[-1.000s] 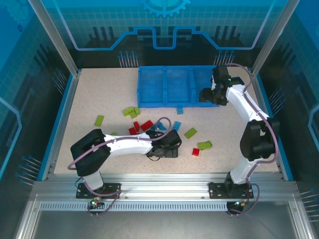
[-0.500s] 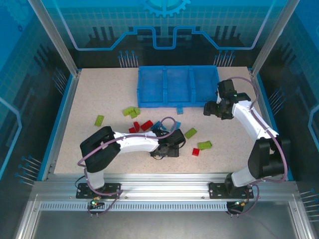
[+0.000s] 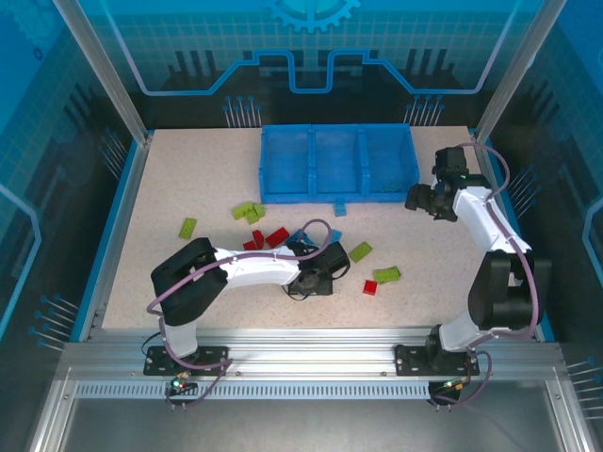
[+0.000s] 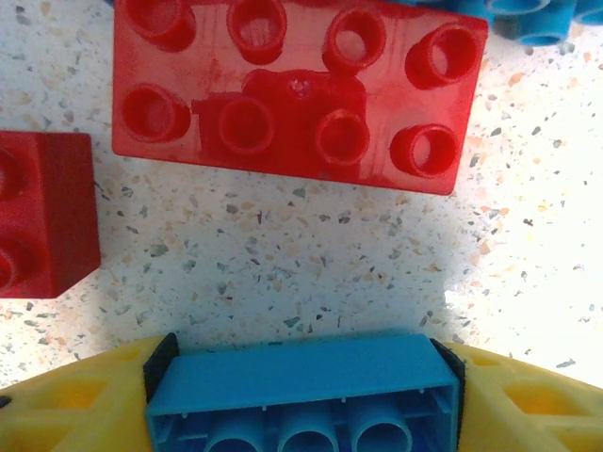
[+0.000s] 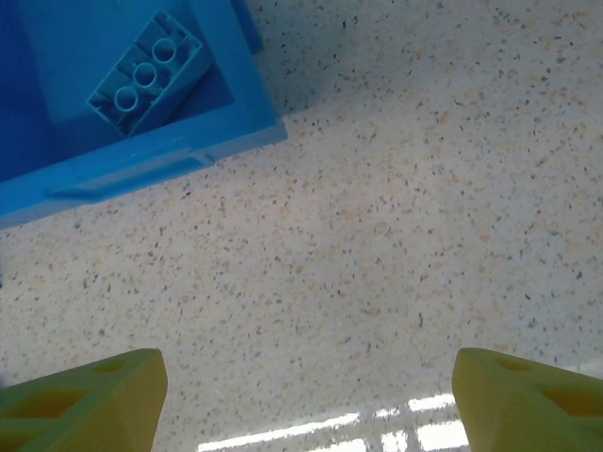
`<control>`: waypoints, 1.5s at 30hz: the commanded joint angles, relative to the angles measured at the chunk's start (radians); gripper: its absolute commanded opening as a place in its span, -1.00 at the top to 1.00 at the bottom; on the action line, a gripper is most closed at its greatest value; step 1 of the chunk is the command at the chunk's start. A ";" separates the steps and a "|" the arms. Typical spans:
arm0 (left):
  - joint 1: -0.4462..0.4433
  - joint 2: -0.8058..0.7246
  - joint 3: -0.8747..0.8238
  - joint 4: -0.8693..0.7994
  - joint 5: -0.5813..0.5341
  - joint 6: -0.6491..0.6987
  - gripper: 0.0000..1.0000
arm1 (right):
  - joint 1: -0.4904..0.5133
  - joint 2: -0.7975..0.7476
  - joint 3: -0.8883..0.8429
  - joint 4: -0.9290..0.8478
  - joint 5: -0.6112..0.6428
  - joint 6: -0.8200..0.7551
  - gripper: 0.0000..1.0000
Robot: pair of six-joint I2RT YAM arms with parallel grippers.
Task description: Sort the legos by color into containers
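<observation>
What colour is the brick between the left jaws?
It's a blue rectangular plastic brick; clearest in left wrist view.

no readable text, labels, brands or numbers anywhere.

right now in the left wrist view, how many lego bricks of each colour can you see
red studded plastic bricks: 2, the large brick and the left-edge brick
blue plastic bricks: 2, the bottom-edge brick and the top-right piece, cut off, counted as one
total: 4
</observation>
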 commanded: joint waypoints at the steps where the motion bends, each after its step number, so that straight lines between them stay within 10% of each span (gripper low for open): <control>1: 0.009 -0.022 0.035 -0.011 -0.014 0.011 -0.19 | -0.023 0.080 0.069 0.052 -0.009 -0.034 -0.61; 11: 0.043 -0.095 0.194 -0.087 -0.096 0.114 -0.22 | -0.012 0.339 0.299 0.120 -0.086 -0.080 -0.46; 22: 0.162 0.003 0.472 -0.065 -0.060 0.328 -0.22 | 0.010 0.417 0.300 0.159 -0.028 -0.147 0.57; 27: 0.203 0.167 0.749 -0.070 -0.012 0.437 -0.22 | 0.024 0.342 0.177 0.210 -0.036 -0.127 0.65; 33: 0.219 0.446 1.169 -0.104 0.051 0.541 -0.21 | 0.037 0.303 0.114 0.218 -0.077 -0.120 0.47; 37: 0.231 0.625 1.399 -0.094 0.093 0.567 -0.17 | 0.036 0.284 0.108 0.209 -0.062 -0.093 -0.14; 45: 0.251 0.716 1.391 0.088 0.187 0.560 -0.18 | 0.027 0.128 0.025 0.243 -0.122 -0.063 -0.40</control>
